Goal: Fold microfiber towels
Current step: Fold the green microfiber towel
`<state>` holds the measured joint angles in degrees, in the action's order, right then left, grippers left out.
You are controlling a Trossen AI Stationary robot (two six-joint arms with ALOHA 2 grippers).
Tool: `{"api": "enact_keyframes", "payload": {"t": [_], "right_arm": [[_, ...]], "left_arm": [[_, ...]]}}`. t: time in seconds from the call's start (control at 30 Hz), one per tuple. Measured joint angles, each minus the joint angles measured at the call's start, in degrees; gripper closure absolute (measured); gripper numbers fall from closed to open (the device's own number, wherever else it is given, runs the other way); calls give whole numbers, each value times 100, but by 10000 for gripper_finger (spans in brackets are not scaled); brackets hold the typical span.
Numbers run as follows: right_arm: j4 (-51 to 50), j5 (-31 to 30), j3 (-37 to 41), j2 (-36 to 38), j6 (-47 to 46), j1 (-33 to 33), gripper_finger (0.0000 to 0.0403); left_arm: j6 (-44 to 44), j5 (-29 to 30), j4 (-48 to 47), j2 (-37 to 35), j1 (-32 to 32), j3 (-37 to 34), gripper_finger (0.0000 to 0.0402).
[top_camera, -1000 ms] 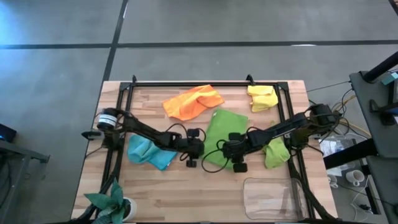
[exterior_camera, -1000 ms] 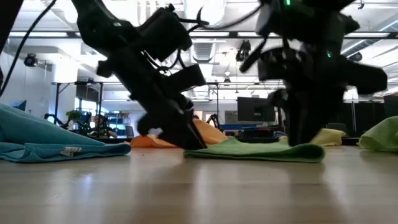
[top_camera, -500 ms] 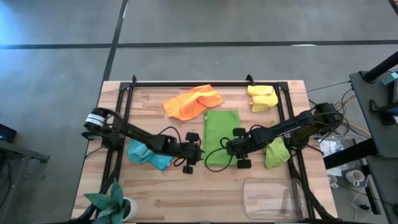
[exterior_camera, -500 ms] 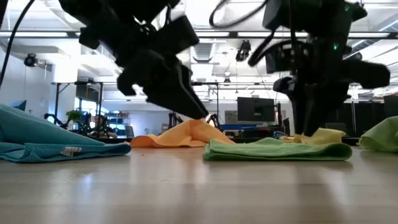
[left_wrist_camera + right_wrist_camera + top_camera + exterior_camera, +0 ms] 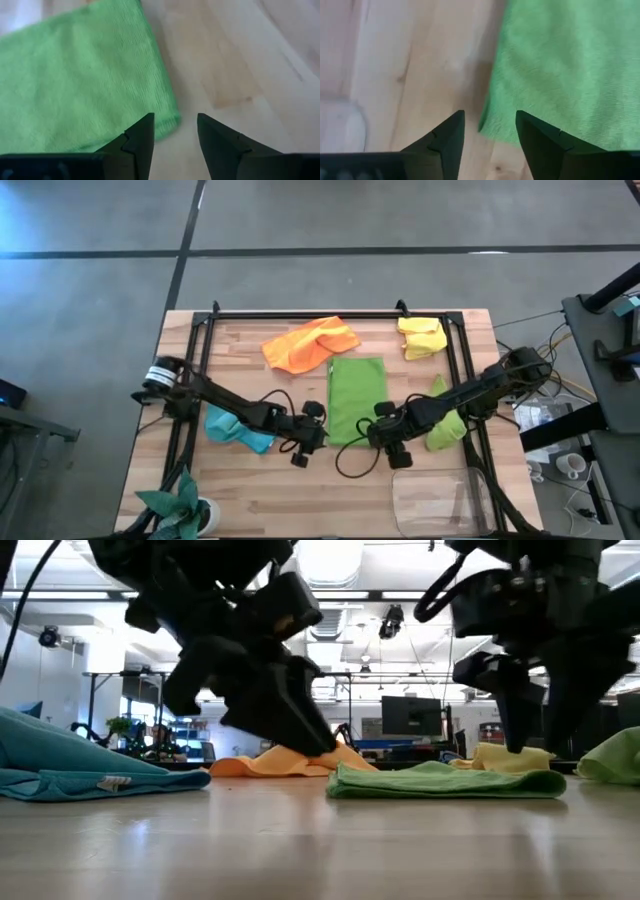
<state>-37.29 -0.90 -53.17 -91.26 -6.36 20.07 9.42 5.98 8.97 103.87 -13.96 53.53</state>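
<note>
Now green towel [image 5: 357, 398] lies folded flat, long narrow rectangle, mid-worktop [image 5: 270, 495]. Left gripper [image 5: 175, 131] low at towel's near left corner, fingers [image 5: 141, 137] spread, nothing between them. Right gripper [image 5: 489, 129] at near right corner, fingers [image 5: 449, 140] spread too, empty. Orange towel [image 5: 309, 343] crumpled beyond green one, touching its far edge. Yellow towel [image 5: 421, 337] far right. Light blue towel [image 5: 236, 428] bunched left, yellow-green towel [image 5: 445, 420] bunched right.
</note>
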Motion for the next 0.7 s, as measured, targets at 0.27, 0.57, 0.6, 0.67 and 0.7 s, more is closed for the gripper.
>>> {"api": "enact_keyframes", "payload": {"t": [0.27,0.57,0.6,0.67,0.7], "right_arm": [[-377,-3,-202,0,1108,-96,223],[-386,-19,52,-4,3542,-96,227],[-350,-19,73,-2,3708,-96,226],[-208,-19,149,-2,4018,-96,224],[-95,-21,197,-2,4131,-96,224]], "left_arm": [[9,120,293,206,7,-4,267],[447,151,339,234,7,-11,267],[486,153,349,234,7,-11,267],[581,156,345,234,7,-11,267],[598,168,334,234,7,-11,267]]}}
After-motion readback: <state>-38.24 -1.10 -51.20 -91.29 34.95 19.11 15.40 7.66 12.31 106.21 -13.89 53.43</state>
